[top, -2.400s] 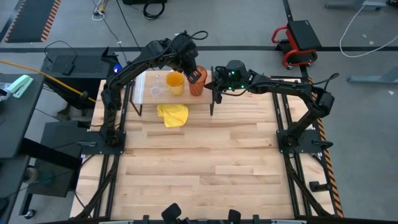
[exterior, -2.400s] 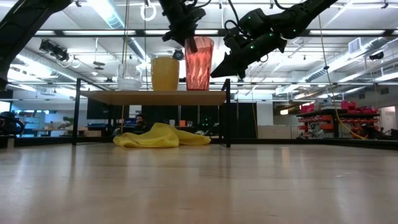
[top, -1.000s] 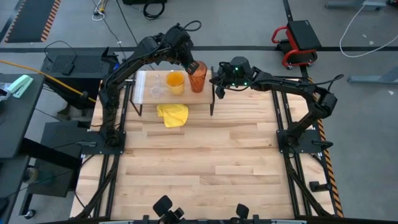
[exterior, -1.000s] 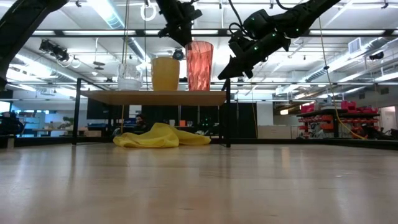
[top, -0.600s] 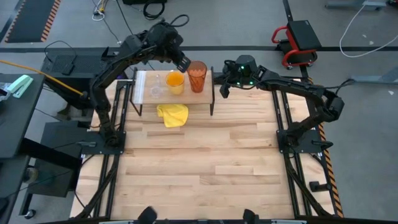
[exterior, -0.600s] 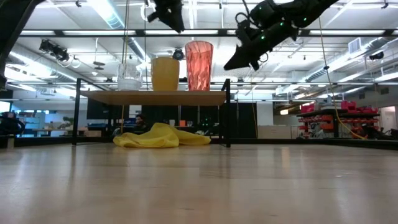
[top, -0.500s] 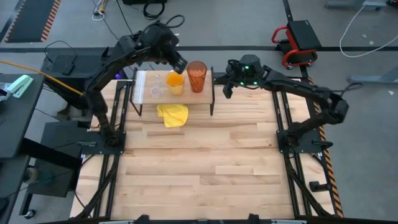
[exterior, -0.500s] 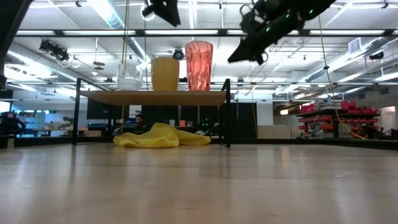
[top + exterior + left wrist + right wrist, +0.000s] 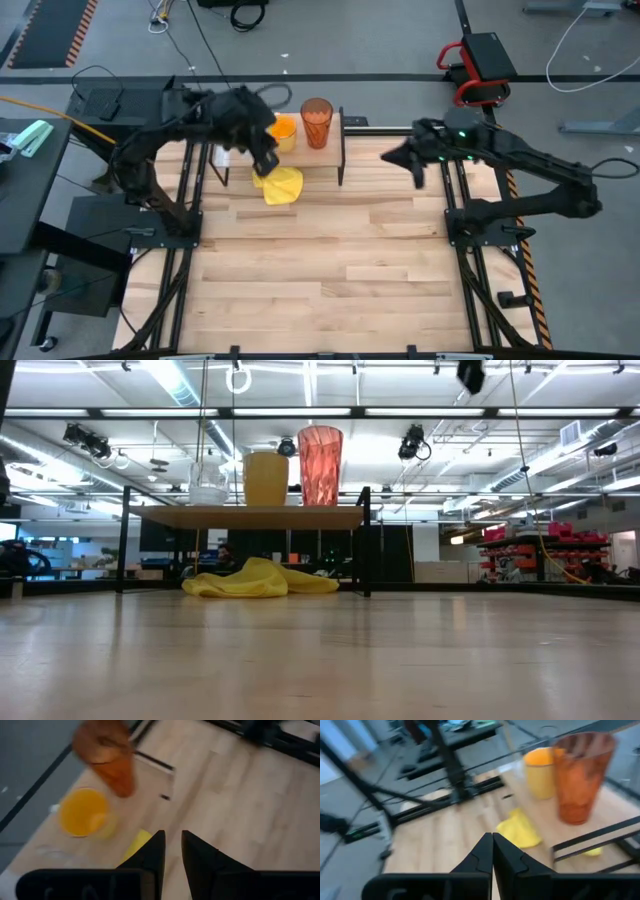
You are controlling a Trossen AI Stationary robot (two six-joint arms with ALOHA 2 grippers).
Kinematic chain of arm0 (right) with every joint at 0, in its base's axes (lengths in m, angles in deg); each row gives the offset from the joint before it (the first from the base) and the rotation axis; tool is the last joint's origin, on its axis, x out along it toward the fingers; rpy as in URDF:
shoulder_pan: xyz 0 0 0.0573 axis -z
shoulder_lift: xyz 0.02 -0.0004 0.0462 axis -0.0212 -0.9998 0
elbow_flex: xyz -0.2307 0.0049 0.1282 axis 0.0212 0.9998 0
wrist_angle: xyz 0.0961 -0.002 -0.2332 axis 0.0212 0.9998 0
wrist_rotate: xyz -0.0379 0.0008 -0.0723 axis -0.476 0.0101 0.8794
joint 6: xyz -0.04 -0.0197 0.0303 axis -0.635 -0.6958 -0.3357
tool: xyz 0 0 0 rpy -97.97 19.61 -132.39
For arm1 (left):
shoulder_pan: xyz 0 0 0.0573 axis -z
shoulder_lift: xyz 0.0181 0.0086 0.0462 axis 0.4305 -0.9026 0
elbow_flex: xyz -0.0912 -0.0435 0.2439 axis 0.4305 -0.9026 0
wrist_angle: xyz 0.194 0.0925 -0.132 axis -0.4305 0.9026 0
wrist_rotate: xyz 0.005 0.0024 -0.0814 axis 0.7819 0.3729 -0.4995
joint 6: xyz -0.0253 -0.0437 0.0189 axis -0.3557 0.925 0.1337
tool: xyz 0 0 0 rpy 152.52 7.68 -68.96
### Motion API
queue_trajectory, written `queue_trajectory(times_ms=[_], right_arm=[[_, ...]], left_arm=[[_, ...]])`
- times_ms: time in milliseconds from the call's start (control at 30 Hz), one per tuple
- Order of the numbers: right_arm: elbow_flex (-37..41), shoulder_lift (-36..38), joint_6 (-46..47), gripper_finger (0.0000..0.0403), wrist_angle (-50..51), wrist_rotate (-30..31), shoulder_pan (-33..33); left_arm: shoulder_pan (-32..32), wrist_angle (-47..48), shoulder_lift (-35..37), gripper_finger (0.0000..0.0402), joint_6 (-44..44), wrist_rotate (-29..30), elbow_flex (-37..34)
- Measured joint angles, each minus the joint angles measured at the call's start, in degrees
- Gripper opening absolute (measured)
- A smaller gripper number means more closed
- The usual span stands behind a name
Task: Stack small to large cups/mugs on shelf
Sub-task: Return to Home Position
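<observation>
Three vessels stand on their bases in a row on the shelf [image 9: 250, 516]: the clear glass [image 9: 208, 486], the orange mug [image 9: 265, 478] and the taller amber tumbler [image 9: 320, 464]. The high view shows the mug [image 9: 284, 129] and the tumbler [image 9: 316, 121]; my left arm covers the glass there. My left gripper [image 9: 267, 164] hovers over the shelf's near left part, with a narrow gap between its fingers [image 9: 173, 851]. My right gripper [image 9: 392, 156] hangs to the right of the shelf, shut [image 9: 492, 851], touching nothing. The left wrist view shows the tumbler [image 9: 111, 762] and the mug [image 9: 84, 813] from above.
A crumpled yellow cloth [image 9: 278, 185] lies on the plank tabletop [image 9: 330, 270], partly under the shelf's near edge; it also shows in the low view [image 9: 258, 578]. Thin black shelf legs [image 9: 366, 540] stand at the corners. The near half of the tabletop is bare wood.
My left gripper has drawn away from the tumbler's rim, risen, and swung left and then toward the near edge, above the shelf's left part. My right gripper has risen and pulled back to the right and nearer. The glass and the mug have stayed in place on the shelf; the tumbler has shifted slightly toward the shelf's back.
</observation>
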Motion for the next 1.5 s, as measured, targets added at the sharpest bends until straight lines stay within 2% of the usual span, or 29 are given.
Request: queue_trajectory(times_ms=[200, 400, 533, 667, 800, 967, 1067, 1233, 1367, 1500], right_arm=[[0.00, 6.58, 0.67, 0.0012, 8.85, -0.01, -6.65], [0.11, 9.02, 0.11, 0.0013, 13.15, -0.27, -10.13], [2.61, 10.06, -0.40, 0.0013, 6.39, -5.57, -13.69], [6.92, 13.83, -2.43, 0.0012, -3.33, -12.14, -17.81], [13.69, 21.23, -1.24, 0.0014, -11.58, -11.51, -20.83], [23.96, 31.15, 3.28, 0.0014, -21.47, -10.62, -22.92], [29.35, 35.18, 5.53, 0.0013, -26.62, -10.64, -24.11], [33.72, 37.25, 6.37, 0.0012, -27.65, -10.64, -25.19], [35.63, 36.53, 7.52, 0.0012, -27.94, -10.57, -26.21], [36.95, 36.11, 7.64, 0.0012, -29.06, -10.44, -27.40]], left_arm=[[7.69, 1.69, -0.07, 0.0073, 0.65, 0.65, 0.00], [12.57, 1.05, -0.24, 0.0067, 1.96, 3.47, -0.44], [16.44, -2.13, -0.21, 0.0072, 1.35, 8.18, -0.52], [20.23, -7.55, 0.19, 0.0077, -1.76, 8.48, -0.55], [22.87, -9.01, 0.34, 0.0079, -2.87, 8.60, -0.50], [25.20, -9.16, 0.43, 0.0074, -0.87, 13.57, -1.45], [25.36, -14.84, 1.56, 0.0071, -0.71, 14.10, -8.04], [24.39, -29.51, 6.97, 0.0076, -3.20, 9.82, -26.38], [22.11, -39.52, 14.71, 0.0082, -2.94, 3.68, -41.83], [20.65, -49.49, 27.05, 0.0081, -1.43, 2.90, -57.74]])
